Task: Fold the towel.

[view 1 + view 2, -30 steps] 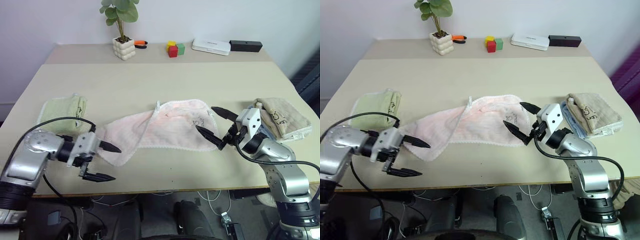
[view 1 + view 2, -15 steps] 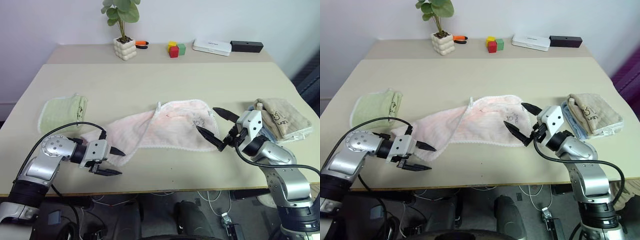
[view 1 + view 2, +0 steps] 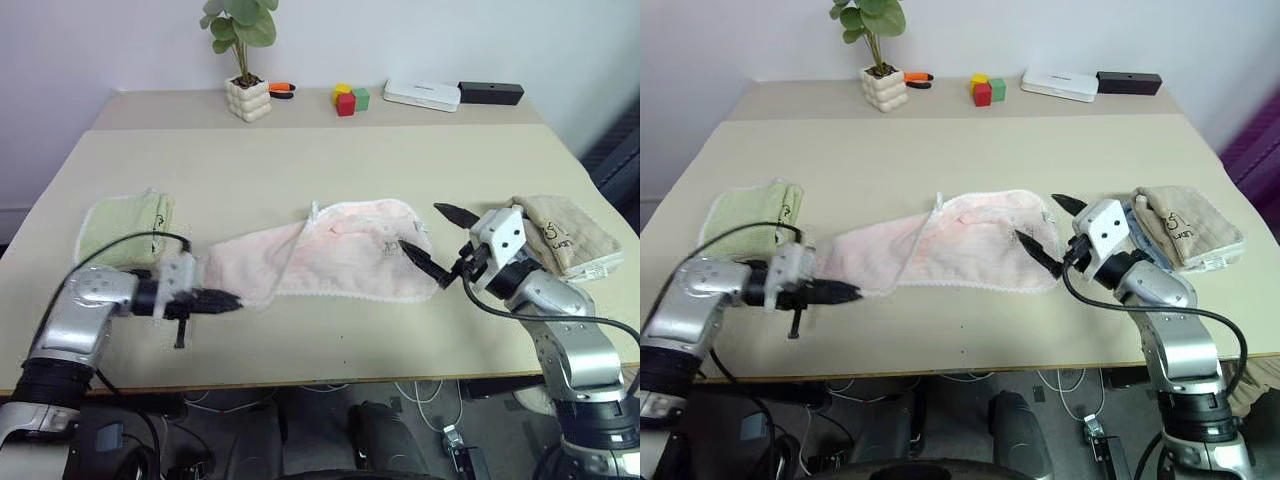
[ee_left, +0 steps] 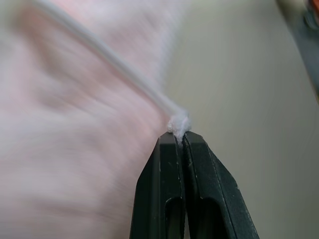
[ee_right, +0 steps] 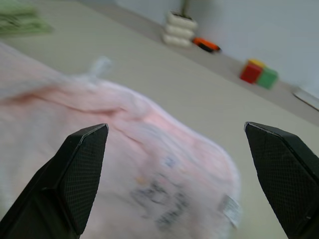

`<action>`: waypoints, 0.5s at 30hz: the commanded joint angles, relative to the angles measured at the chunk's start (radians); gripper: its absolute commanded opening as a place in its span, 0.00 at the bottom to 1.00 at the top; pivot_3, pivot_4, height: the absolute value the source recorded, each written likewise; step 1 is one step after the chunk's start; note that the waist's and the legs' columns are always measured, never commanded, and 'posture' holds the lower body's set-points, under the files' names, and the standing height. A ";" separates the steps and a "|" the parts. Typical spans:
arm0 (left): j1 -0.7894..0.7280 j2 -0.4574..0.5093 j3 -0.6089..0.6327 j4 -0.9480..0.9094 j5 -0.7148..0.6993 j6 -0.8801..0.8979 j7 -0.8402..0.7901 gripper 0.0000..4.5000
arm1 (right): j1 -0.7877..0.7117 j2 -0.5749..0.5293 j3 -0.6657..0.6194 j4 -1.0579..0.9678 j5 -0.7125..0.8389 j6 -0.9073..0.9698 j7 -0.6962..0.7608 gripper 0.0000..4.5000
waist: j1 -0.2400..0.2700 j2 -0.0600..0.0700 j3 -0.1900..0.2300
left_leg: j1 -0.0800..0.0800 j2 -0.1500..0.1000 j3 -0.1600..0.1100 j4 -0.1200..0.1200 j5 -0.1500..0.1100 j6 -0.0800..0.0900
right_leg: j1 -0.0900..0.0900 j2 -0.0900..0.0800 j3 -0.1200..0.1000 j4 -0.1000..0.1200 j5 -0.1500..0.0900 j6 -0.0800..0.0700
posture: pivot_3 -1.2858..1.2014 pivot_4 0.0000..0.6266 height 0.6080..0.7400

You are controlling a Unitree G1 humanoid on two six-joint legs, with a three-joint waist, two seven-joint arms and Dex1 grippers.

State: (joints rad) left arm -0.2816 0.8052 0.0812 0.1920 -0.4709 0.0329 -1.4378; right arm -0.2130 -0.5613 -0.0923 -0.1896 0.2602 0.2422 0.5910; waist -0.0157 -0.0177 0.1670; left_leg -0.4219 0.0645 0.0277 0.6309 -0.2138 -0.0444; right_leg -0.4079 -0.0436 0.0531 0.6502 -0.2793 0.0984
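Observation:
The pale pink towel (image 3: pixel 330 255) lies stretched out and crumpled across the middle of the table, with its white scalloped edge along the front and a dark scribble near its right end. My left gripper (image 3: pixel 228 300) is shut on the towel's white edge at the front left corner; the left wrist view shows that edge (image 4: pixel 178 123) pinched at the fingertips. My right gripper (image 3: pixel 421 228) stands open at the towel's right end, with one finger on either side of it. In the right wrist view the towel (image 5: pixel 149 149) lies between the two spread fingers.
A light green folded towel (image 3: pixel 125 225) lies at the left, a beige folded towel (image 3: pixel 565 235) at the right behind my right arm. Along the back stand a potted plant (image 3: pixel 247 97), coloured cubes (image 3: pixel 350 98), a white box (image 3: pixel 422 94) and a black box (image 3: pixel 491 92).
My left gripper went from wide open to shut on the towel's front left corner, and that corner is drawn in. My right gripper moved slightly to the right and toward the back, still open.

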 commanded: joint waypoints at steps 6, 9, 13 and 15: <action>0.139 0.034 0.178 -0.065 -0.170 0.070 -0.092 0.01 | -0.293 0.090 0.053 0.327 -0.140 0.147 -0.188 1.00 | -0.006 0.000 0.000 | 0.000 0.000 0.000 -0.002 0.000 0.000 | -0.002 0.000 0.000 0.001 0.000 0.000 | 0.52 0.24 1.00; 0.205 0.024 0.215 -0.106 -0.181 0.063 -0.082 0.01 | -0.386 0.129 0.047 0.455 -0.143 0.164 -0.212 1.00 | -0.004 0.000 0.000 | -0.002 0.000 0.000 -0.002 0.000 0.000 | -0.003 0.000 0.000 0.001 0.000 0.000 | 0.52 0.24 1.00; 0.271 0.002 0.238 -0.159 -0.178 0.056 -0.052 0.01 | -0.486 0.169 0.026 0.599 -0.119 0.185 -0.212 1.00 | 0.000 0.001 0.001 | -0.003 0.000 0.000 -0.001 0.000 0.000 | -0.003 -0.001 0.000 0.001 0.000 0.000 | 0.52 0.24 1.00; 0.301 -0.005 0.244 -0.195 -0.183 0.068 -0.038 0.01 | -0.516 0.167 0.039 0.657 -0.130 0.163 -0.190 1.00 | 0.000 0.001 0.001 | -0.003 0.000 0.000 -0.001 0.000 0.000 | -0.003 -0.001 0.000 0.001 0.000 0.000 | 0.52 0.24 1.00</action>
State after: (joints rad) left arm 0.0098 0.7998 0.2939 0.0420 -0.6322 0.1005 -1.4871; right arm -0.7031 -0.3890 -0.0403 0.4457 0.1306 0.4283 0.3897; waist -0.0155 -0.0171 0.1676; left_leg -0.4246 0.0645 0.0279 0.6298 -0.2139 -0.0443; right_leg -0.4109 -0.0446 0.0530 0.6509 -0.2792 0.0982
